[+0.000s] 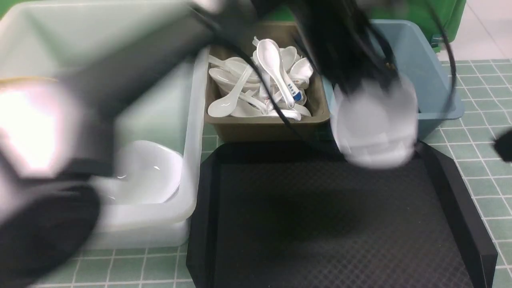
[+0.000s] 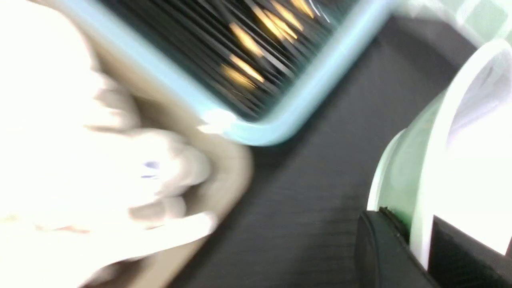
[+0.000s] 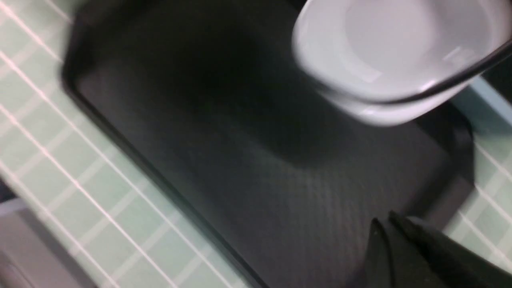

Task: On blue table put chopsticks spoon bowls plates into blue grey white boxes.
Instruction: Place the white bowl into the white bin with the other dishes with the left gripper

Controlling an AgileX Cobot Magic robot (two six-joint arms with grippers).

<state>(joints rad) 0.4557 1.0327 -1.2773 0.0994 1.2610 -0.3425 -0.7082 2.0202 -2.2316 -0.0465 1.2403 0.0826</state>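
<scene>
My left arm reaches across the front view, blurred by motion. Its gripper (image 1: 356, 86) is shut on a small white bowl (image 1: 374, 124) held above the far right corner of the black tray, beside the blue box (image 1: 432, 80). In the left wrist view the bowl (image 2: 460, 140) stands on edge in the gripper (image 2: 416, 232), near black chopsticks (image 2: 248, 52) lying in the blue box (image 2: 304, 104). My right gripper (image 3: 384, 226) is shut and empty over the tray's right edge. Another white bowl (image 1: 148, 176) lies in the white tub (image 1: 192, 120).
The grey-brown box (image 1: 264, 128) between the tub and the blue box holds several white spoons (image 1: 272, 68). The black textured tray (image 1: 320, 224) fills the near middle of the blue tiled table (image 1: 472, 168). A black blur at the right edge (image 1: 504, 146) is my right arm.
</scene>
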